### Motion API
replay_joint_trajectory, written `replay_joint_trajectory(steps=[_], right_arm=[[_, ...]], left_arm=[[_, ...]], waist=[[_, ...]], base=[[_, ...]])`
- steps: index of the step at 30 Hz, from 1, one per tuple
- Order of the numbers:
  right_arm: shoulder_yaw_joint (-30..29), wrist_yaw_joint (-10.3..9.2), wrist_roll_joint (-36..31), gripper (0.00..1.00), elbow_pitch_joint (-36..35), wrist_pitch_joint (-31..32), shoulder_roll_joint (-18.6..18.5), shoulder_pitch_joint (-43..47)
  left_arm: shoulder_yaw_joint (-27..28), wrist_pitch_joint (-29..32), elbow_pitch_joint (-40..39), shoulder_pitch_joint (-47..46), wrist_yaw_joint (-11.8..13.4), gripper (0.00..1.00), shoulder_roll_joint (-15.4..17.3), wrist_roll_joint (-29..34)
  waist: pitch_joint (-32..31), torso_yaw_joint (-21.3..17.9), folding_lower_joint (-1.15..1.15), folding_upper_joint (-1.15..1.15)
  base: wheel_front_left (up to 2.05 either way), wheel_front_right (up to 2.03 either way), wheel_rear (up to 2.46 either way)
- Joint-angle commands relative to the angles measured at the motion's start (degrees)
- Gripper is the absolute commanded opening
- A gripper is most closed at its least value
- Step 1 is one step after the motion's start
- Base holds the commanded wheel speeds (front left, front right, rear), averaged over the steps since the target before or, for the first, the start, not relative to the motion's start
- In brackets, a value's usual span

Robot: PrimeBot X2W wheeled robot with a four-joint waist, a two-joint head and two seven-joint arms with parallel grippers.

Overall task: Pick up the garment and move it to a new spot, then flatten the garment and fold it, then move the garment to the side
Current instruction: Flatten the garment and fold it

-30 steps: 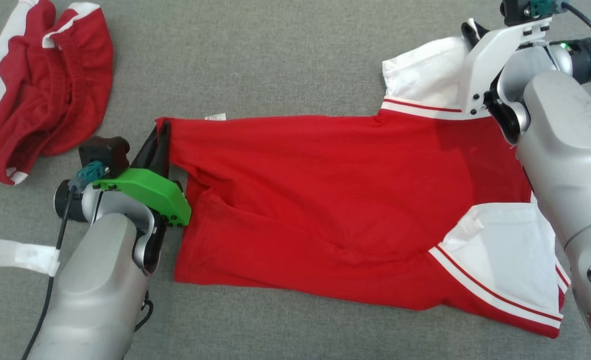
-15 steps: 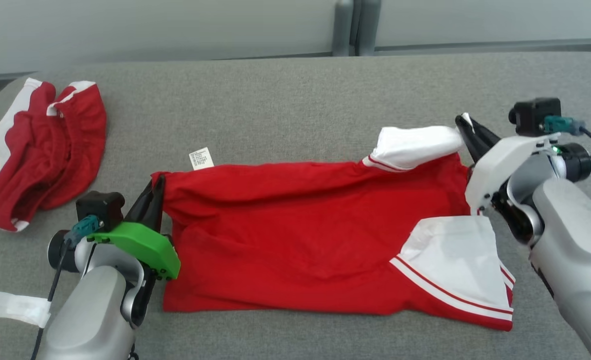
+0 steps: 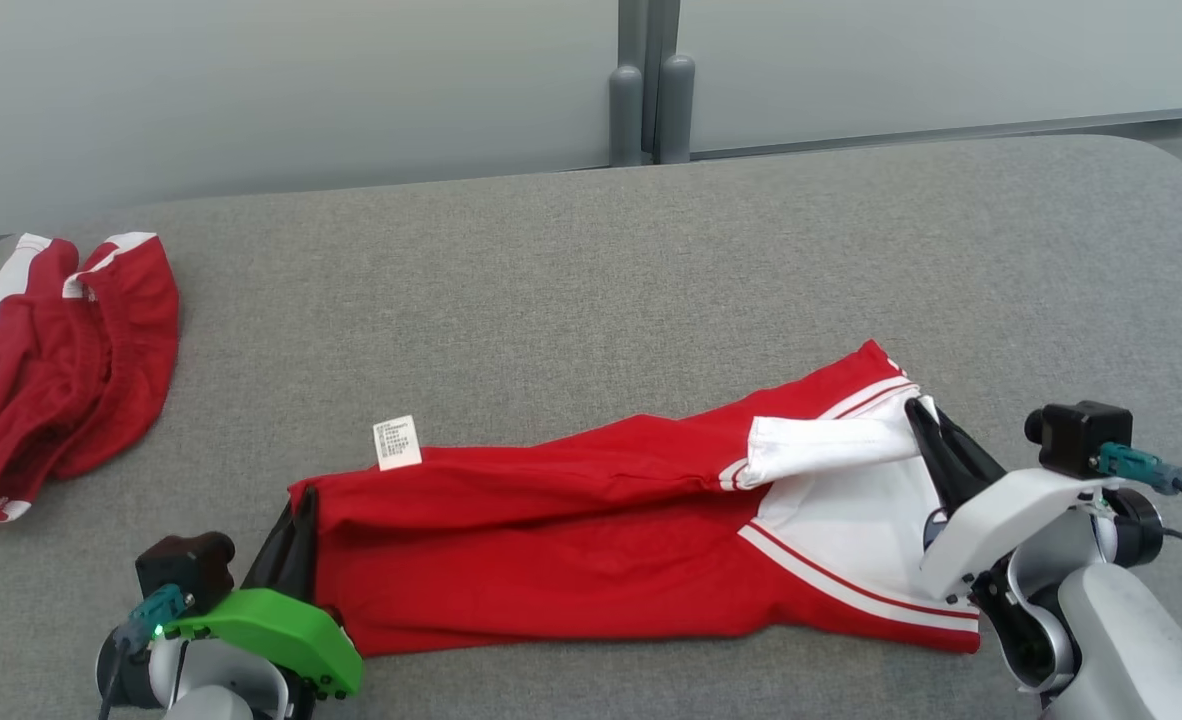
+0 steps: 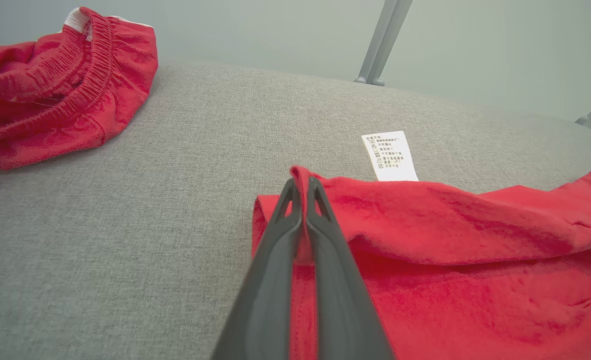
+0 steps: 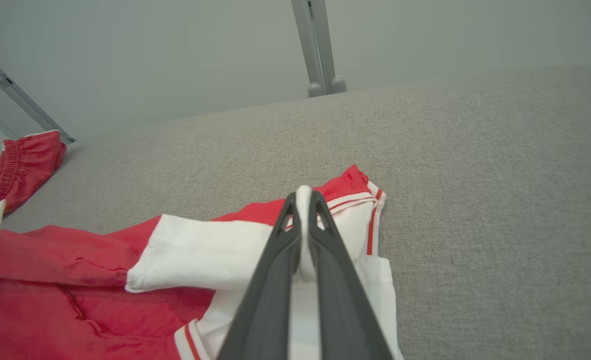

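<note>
Reaching low from the near side of the grey fabric-covered table (image 3: 591, 290), the left gripper (image 3: 303, 505) pinched the hem corner of the red fabric shirt with white sleeves (image 3: 551, 540), and the right gripper (image 3: 921, 415) clamped one sleeve. Crumpled red-and-white shorts (image 3: 61, 350) lay far left, well apart. The shirt lay half folded near the table's front, its white paper label (image 3: 396, 442) showing.

overhead head, low wrists, shared garment (image 3: 551, 540)

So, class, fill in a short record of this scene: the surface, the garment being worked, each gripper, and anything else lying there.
Surface: grey fabric table
Garment: red shirt with white sleeves, partly doubled over, white label sticking out
Left gripper: shut on the shirt's red corner
Right gripper: shut on white sleeve fabric
Also present: crumpled red shorts, far left
</note>
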Motion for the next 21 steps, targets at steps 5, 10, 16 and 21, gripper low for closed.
replay_joint_trajectory(steps=[5,10,16,21], right_arm=[[-3.14,-0.04,-3.85,0.0,-2.45,0.78,2.69,4.18],[-4.36,-0.04,-6.16,0.37,-2.52,0.72,4.83,6.36],[-6.96,-0.03,-7.58,1.0,-2.42,-0.55,6.54,10.04],[-10.61,-0.03,-8.54,1.0,-3.18,-1.38,7.55,13.08]], left_arm=[[0.59,-0.22,0.0,2.93,1.13,0.0,-0.65,-1.6],[1.28,-0.88,1.4,4.3,1.32,0.29,-1.45,-2.68],[2.75,-2.13,0.2,7.64,1.79,1.0,-2.63,-4.32],[4.24,-2.84,-3.08,11.65,2.9,1.0,-2.98,-5.0]], waist=[[0.31,-0.38,0.0,0.23],[0.17,-0.68,0.0,0.23],[-0.47,-0.65,0.0,0.23],[-1.26,-0.57,0.0,0.23]], base=[[0.0,0.0,0.0],[0.0,0.0,0.0],[0.0,0.0,0.0],[0.0,0.0,0.0]])
